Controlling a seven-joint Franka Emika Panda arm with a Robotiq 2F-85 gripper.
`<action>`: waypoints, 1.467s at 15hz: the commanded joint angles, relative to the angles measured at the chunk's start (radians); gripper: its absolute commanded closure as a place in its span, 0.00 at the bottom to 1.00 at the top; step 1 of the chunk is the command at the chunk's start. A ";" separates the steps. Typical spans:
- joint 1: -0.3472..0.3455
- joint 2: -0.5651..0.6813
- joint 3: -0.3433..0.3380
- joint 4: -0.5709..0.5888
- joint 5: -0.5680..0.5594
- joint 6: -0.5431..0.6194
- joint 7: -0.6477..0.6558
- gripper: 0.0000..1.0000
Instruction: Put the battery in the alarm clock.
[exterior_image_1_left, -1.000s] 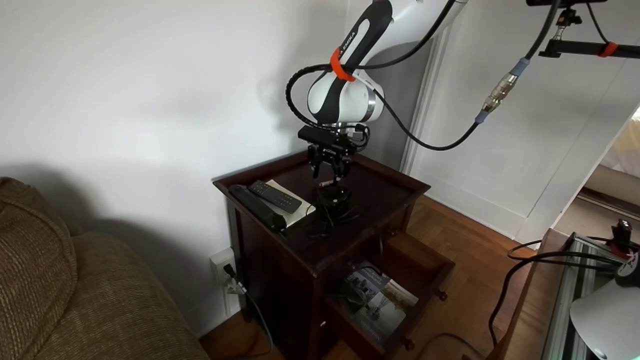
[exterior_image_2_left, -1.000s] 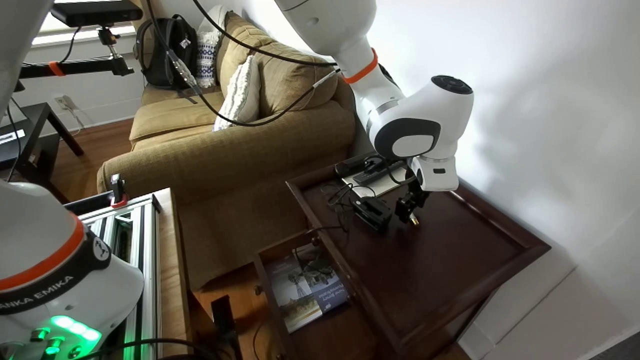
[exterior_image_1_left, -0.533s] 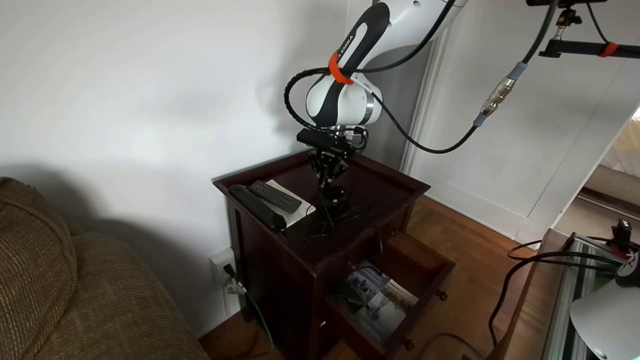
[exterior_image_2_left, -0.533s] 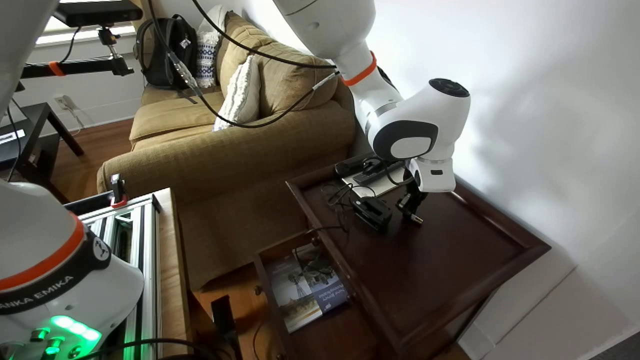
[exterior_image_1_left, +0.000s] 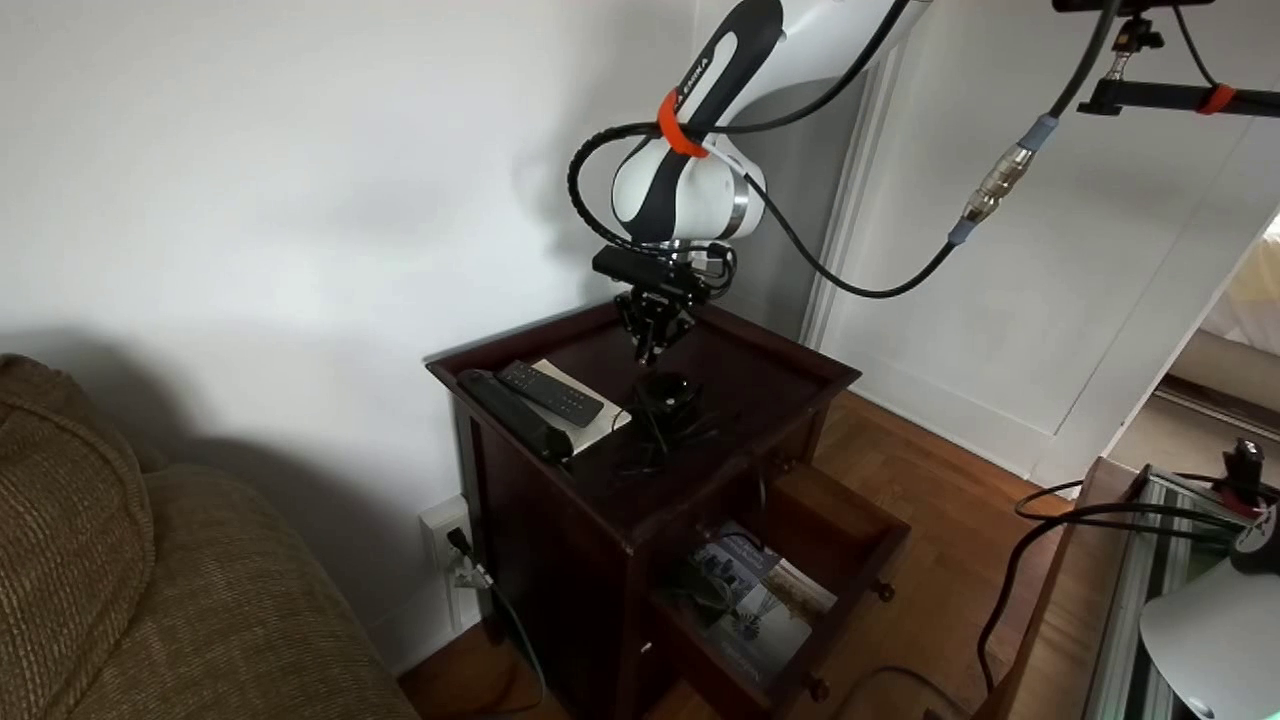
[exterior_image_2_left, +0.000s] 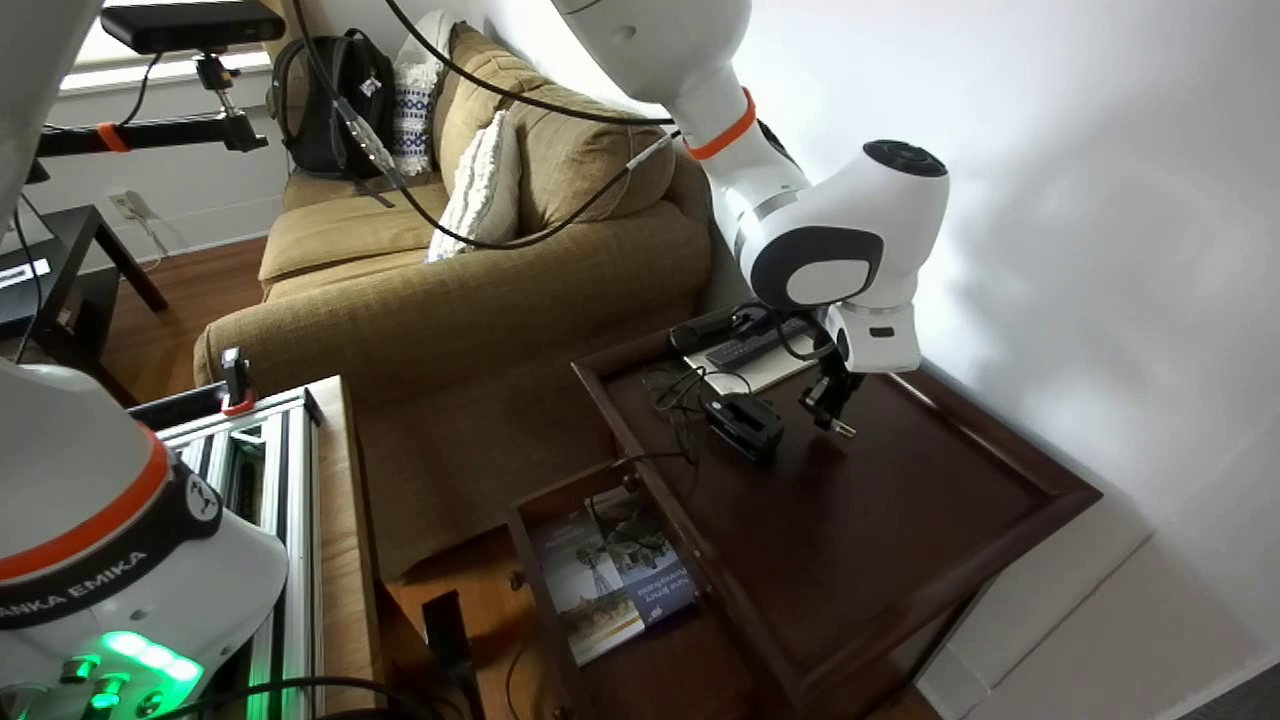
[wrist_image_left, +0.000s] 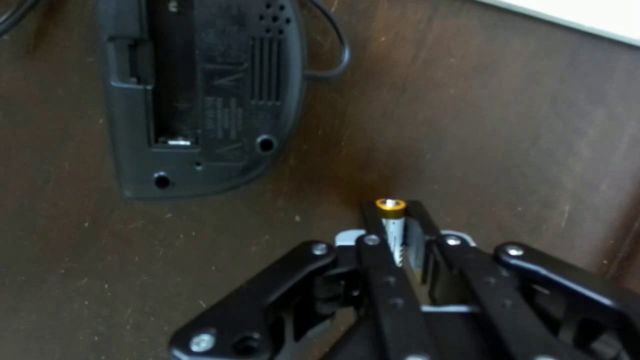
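Observation:
The battery (wrist_image_left: 393, 227), white with a gold end, is pinched between the fingertips of my gripper (wrist_image_left: 395, 206). In the wrist view its gold end points away from the gripper, and its other end is partly covered by a finger. In an exterior view the battery (exterior_image_2_left: 844, 430) sticks out below the gripper (exterior_image_2_left: 826, 418), above the table top. The black alarm clock (wrist_image_left: 225, 117) lies with an uncovered, empty battery slot facing up, a metal contact at one end. It sits left of and beyond the jaws in the wrist view, apart from them. Both exterior views show the clock (exterior_image_1_left: 668, 395) (exterior_image_2_left: 745, 425) beside the gripper.
Thin black cables (exterior_image_2_left: 680, 400) lie beside the clock. Remotes (exterior_image_1_left: 550, 393) rest on and by a pale sheet near one edge of the dark table (exterior_image_2_left: 900, 560), which has a raised rim. Below, a drawer (exterior_image_1_left: 850, 600) stands pulled out with booklets inside.
The jaws have closed on the battery. After dipping slightly, the arm has risen, carrying the battery up from the table top. The clock has stayed in place.

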 joint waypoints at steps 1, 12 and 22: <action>0.025 -0.104 -0.027 -0.069 0.009 -0.032 0.013 0.96; 0.014 -0.301 0.004 -0.173 0.044 -0.410 0.066 0.96; -0.062 -0.284 0.037 -0.241 0.264 -0.383 -0.048 0.96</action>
